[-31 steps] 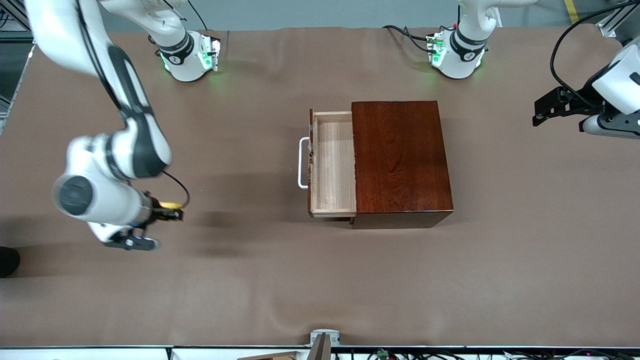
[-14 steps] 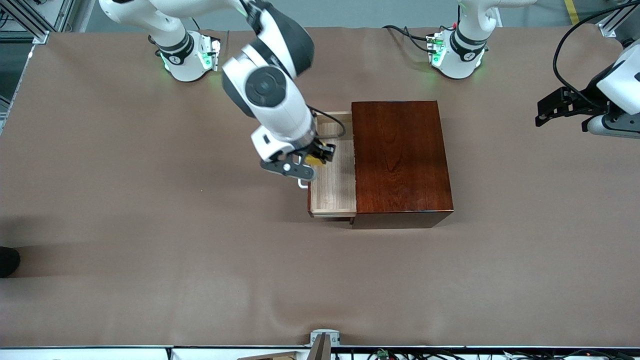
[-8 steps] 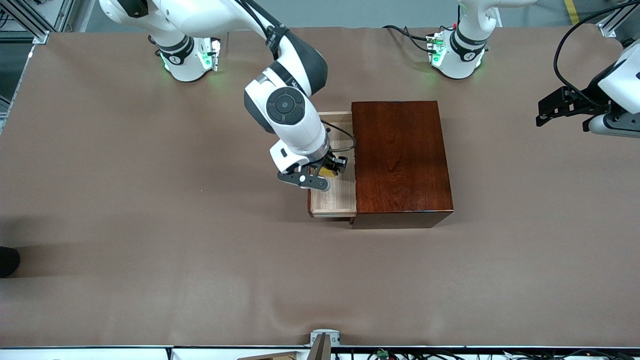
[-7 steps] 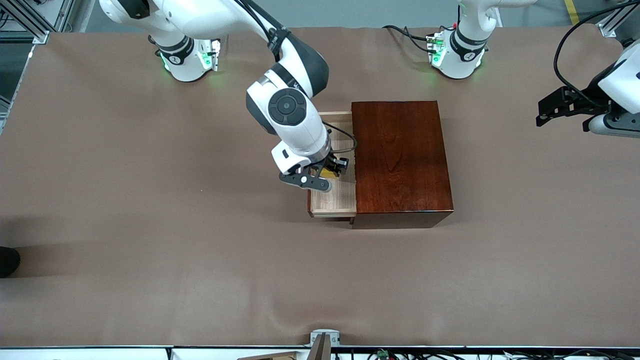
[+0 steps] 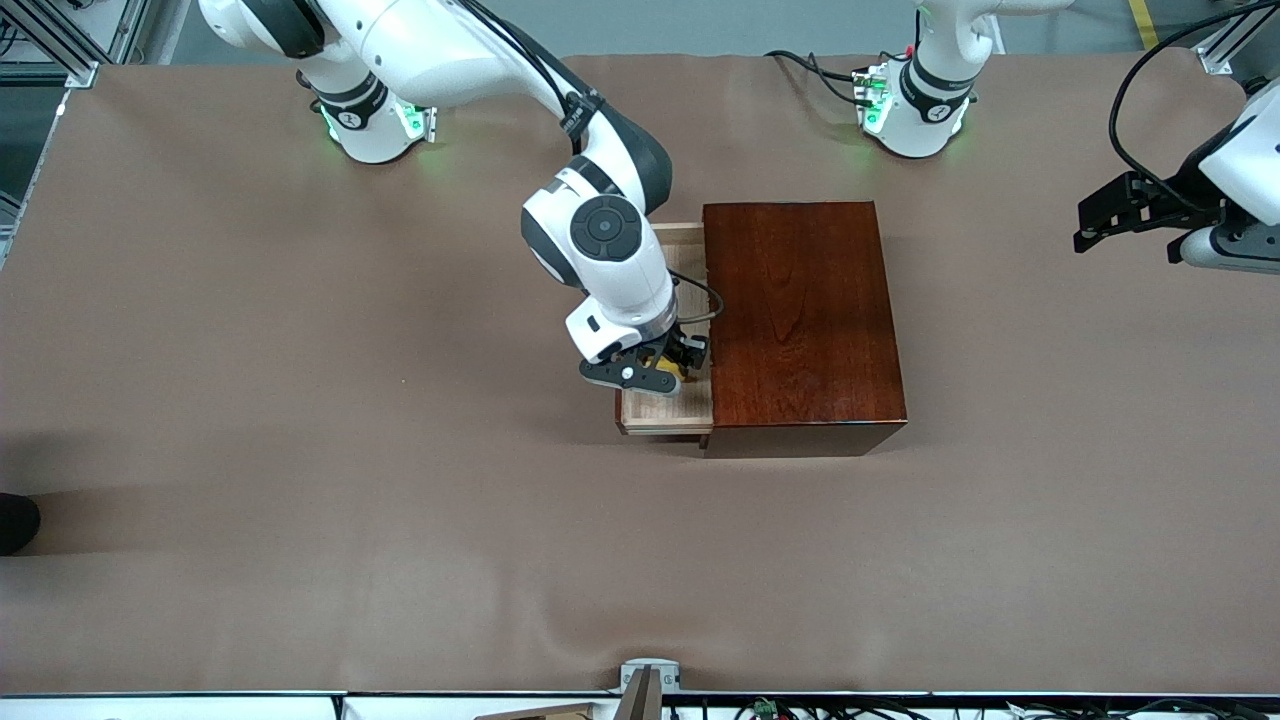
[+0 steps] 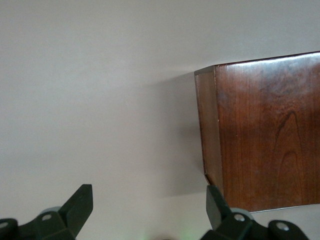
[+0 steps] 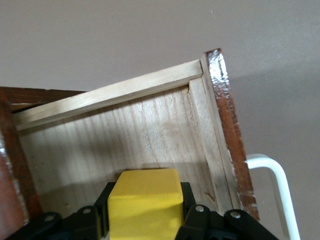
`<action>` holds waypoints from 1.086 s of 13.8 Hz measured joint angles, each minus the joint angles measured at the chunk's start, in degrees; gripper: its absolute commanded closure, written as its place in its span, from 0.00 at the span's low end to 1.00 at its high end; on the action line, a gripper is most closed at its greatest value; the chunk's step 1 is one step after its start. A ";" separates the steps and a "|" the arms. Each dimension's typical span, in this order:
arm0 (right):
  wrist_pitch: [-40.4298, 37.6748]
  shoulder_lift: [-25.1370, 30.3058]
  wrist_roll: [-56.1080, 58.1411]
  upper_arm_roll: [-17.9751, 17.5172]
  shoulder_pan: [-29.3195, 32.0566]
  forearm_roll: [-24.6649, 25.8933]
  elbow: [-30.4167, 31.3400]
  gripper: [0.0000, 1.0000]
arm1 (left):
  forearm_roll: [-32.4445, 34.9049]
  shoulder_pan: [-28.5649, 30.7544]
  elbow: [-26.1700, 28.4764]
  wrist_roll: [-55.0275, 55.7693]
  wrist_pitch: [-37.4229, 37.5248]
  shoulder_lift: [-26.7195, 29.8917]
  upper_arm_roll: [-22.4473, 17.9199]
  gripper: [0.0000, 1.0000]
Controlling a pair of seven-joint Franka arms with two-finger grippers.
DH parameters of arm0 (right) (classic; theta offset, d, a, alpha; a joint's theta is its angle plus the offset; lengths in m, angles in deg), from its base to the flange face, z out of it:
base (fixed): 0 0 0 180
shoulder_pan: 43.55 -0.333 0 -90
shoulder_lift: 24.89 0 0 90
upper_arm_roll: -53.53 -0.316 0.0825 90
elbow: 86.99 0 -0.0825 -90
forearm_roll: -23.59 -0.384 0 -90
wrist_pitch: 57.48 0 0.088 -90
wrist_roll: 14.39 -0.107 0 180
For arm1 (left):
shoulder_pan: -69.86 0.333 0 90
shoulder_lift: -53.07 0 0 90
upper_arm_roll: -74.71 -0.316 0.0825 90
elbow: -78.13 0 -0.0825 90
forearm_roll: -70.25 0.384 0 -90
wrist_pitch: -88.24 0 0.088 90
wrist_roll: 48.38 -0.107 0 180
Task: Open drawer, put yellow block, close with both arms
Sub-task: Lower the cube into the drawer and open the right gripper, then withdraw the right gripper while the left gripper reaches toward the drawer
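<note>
Front view: the right gripper [image 5: 668, 367] holds the block [image 5: 664, 362] over the open drawer [image 5: 667, 405], which pulls out toward the right arm's end. The left gripper [image 5: 1128, 212] waits, over the table's end.

Left wrist view: its fingers [image 6: 75, 205] stand wide beside the cabinet [image 6: 265, 130].

Right wrist view: the block [image 7: 144, 202] is clamped by its side faces. It looks light and stiff, a cube with no long axis.

The right end effector [image 7: 145, 222] grips the yellow block [image 7: 145, 202] between its black fingers [image 7: 197, 220], over the pale wood floor of the open drawer [image 7: 125, 135]. The drawer's dark front (glossy, reddish-brown) carries a white handle [image 7: 277, 185], with the brown surface [image 7: 125, 40] around it.
</note>
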 measured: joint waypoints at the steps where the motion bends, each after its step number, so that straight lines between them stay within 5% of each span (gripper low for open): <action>1: 0.16 -0.15 -0.03 0.00 -0.14 0.27 0.00 0.29 | 0.00 -0.01 0.00 0.00 0.00 0.00 0.01 0.00; 2: 0.20 -0.15 -0.04 0.00 -0.20 0.37 -0.04 0.00 | 0.00 -0.02 0.00 0.00 -0.01 -0.01 0.02 0.00; 8: -0.67 0.48 -0.04 0.74 0.24 0.50 -2.12 0.00 | 0.00 -0.20 0.00 0.00 -0.25 -0.47 0.31 0.00; 15: -25.45 12.42 6.46 1.09 8.11 -0.07 -4.54 0.00 | -0.05 -0.44 0.02 3.03 -0.45 -0.93 1.22 0.00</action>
